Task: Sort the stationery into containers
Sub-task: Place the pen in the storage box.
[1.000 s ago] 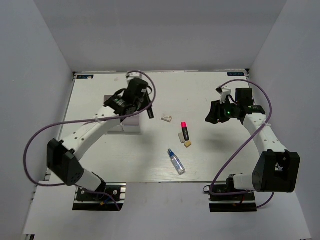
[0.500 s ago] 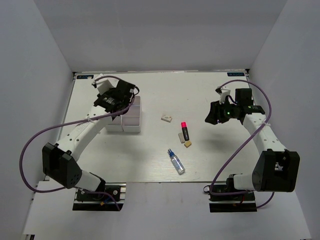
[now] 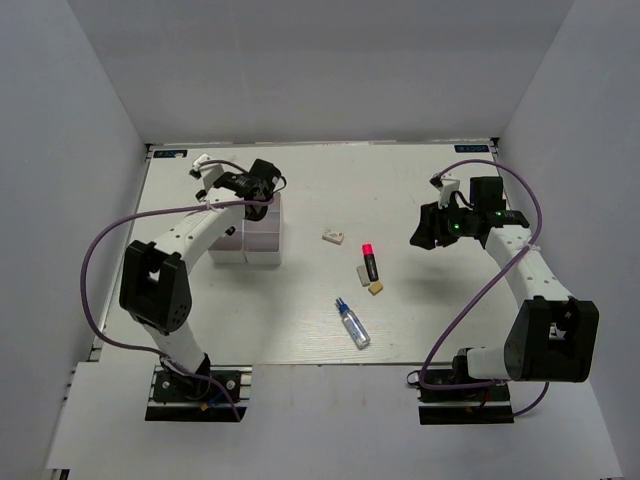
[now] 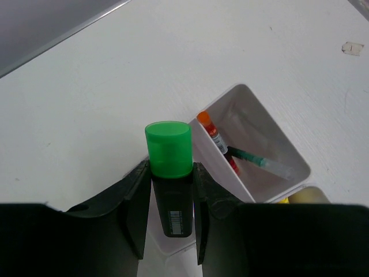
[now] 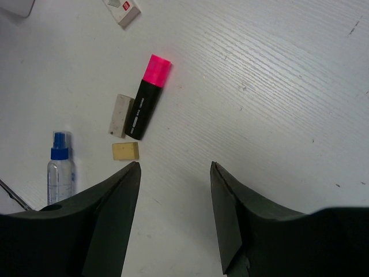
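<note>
Swing done: my left tool [image 4: 168, 193], gripping the green-capped black highlighter [image 4: 168, 151], now hangs above the white translucent organizer box [image 4: 281, 131]; drop next. Right tool [image 5: 174, 167] wide, empty.

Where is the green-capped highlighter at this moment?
In the left wrist view, the highlighter is clamped in the left gripper, over the box edge, beside the compartment holding pens.

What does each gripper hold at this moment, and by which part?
The left gripper holds the green-capped highlighter by its black body, just below the cap. The right gripper is open and holds nothing.
</note>
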Tool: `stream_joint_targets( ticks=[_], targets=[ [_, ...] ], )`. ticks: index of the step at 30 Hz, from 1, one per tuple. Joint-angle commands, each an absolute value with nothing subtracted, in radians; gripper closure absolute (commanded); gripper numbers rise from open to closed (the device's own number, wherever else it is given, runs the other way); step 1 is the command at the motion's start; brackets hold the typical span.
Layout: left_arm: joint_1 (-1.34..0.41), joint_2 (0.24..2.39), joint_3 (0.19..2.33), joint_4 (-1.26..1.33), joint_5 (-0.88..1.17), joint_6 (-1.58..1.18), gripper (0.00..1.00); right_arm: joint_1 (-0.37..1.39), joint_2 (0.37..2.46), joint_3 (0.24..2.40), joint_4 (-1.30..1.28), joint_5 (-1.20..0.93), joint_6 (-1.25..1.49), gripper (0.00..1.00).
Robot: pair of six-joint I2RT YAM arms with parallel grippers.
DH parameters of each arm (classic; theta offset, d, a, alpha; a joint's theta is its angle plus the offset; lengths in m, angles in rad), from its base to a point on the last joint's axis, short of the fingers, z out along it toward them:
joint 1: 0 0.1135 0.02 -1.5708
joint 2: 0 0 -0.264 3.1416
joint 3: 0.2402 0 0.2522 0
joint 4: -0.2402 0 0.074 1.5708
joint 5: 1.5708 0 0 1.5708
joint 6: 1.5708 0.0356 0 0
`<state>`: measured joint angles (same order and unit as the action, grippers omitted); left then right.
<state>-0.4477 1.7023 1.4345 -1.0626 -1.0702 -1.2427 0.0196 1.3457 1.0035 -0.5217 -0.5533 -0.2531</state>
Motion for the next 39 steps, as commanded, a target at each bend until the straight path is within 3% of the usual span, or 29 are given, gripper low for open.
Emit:
stream_joint_targets(
  ticks=[1,15,19,20,21,22,23,27,31,34,37,39],
  targets=[
    [-0.431,1.724,1.523,-1.100,-1.147,-1.330,1.00,0.017,1.348,1.023,-0.511,-0.569,-0.278,0.42],
    [-0.413,1.888,1.635,-1.223,-1.201,-1.453,1.00,0.017,1.356,1.014,-0.514,-0.571,-0.279,0.42],
    [-0.413,1.910,1.646,-1.232,-1.192,-1.482,1.00,0.015,1.361,1.020,-0.520,-0.583,-0.291,0.35],
    [-0.413,1.910,1.657,-1.232,-1.192,-1.482,0.98,0.017,1.362,1.023,-0.523,-0.584,-0.298,0.33],
    [-0.413,1.910,1.657,-1.241,-1.192,-1.491,0.90,0.021,1.362,1.022,-0.525,-0.583,-0.301,0.33],
    [-0.413,1.910,1.657,-1.241,-1.183,-1.491,0.80,0.020,1.370,1.025,-0.526,-0.575,-0.301,0.31],
    [-0.422,1.910,1.657,-1.241,-1.183,-1.491,0.61,0.020,1.374,1.031,-0.528,-0.575,-0.305,0.29],
    [-0.431,1.856,1.644,-1.220,-1.183,-1.491,0.36,0.026,1.413,1.045,-0.538,-0.578,-0.314,0.24],
    [-0.431,1.804,1.597,-1.190,-1.170,-1.480,0.27,0.040,1.446,1.068,-0.537,-0.578,-0.310,0.21],
    [-0.431,1.793,1.617,-1.207,-1.158,-1.480,0.26,0.063,1.459,1.080,-0.532,-0.571,-0.311,0.21],
    [-0.442,1.758,1.681,-1.174,-1.070,-1.299,0.31,0.084,1.489,1.106,-0.525,-0.540,-0.316,0.26],
    [-0.442,1.724,1.672,-1.036,-0.869,-0.995,0.32,0.133,1.558,1.164,-0.546,-0.464,-0.311,0.32]
  ],
)
